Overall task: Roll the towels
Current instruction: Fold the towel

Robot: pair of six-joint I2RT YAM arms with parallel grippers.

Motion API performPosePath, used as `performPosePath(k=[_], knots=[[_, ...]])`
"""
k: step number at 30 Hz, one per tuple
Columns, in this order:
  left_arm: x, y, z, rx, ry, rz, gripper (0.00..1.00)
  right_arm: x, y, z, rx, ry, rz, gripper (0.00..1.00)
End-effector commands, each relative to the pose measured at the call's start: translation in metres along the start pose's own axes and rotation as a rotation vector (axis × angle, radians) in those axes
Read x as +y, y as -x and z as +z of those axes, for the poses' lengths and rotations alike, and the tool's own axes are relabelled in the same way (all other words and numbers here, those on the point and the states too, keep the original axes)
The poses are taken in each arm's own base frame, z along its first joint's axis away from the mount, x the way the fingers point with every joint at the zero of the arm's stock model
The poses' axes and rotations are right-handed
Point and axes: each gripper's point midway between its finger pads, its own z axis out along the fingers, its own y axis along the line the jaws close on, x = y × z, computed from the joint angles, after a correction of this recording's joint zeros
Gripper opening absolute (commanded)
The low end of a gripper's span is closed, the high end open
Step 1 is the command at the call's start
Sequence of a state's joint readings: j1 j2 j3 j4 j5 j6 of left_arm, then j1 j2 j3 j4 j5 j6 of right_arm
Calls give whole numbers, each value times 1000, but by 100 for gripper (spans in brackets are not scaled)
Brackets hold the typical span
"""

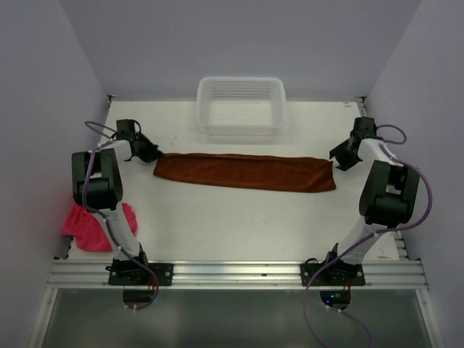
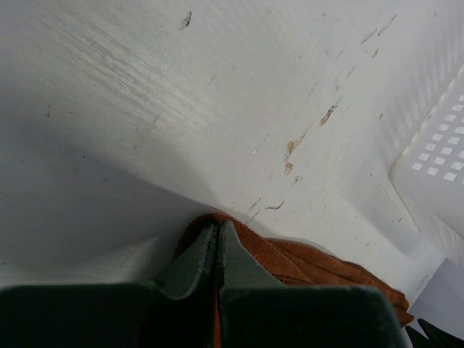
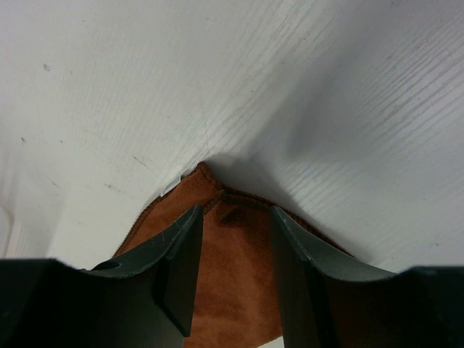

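I see the basket [image 1: 204, 109] at the table's [image 1: 239, 225] far edge. Brown towel [image 1: 243, 172] stretched flat just before it. Left gripper [image 2: 218, 226] pinched tight on its left end. Right gripper [image 3: 235, 214] part-open, straddling the right end. Pink towel [image 1: 94, 225] bunched near-left.

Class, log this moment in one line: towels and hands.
brown towel: flat, unrolled | left hand: shut on left end | right hand: open over right end | pink towel: bunched, near-left edge
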State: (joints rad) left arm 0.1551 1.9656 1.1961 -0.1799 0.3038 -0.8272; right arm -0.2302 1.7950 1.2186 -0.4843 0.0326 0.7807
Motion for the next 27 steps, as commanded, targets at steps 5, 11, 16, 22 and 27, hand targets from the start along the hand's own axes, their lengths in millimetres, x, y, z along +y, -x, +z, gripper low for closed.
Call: performPosePath(k=[5,11,16,22,27], knots=[[-5,16,4,-32,-32,-2,1,10,7,2,-7,33,-6,45],[-14,23,4,-45,-49,4,4,14,10,3,-15,47,-12,45],[-22,28,3,-52,-70,5,6,17,13,0,-27,64,-30,45],[-24,31,5,-53,-74,6,7,33,10,-15,-38,132,-78,45],[-22,29,8,-45,-75,7,7,71,-20,-35,-54,226,-203,39]])
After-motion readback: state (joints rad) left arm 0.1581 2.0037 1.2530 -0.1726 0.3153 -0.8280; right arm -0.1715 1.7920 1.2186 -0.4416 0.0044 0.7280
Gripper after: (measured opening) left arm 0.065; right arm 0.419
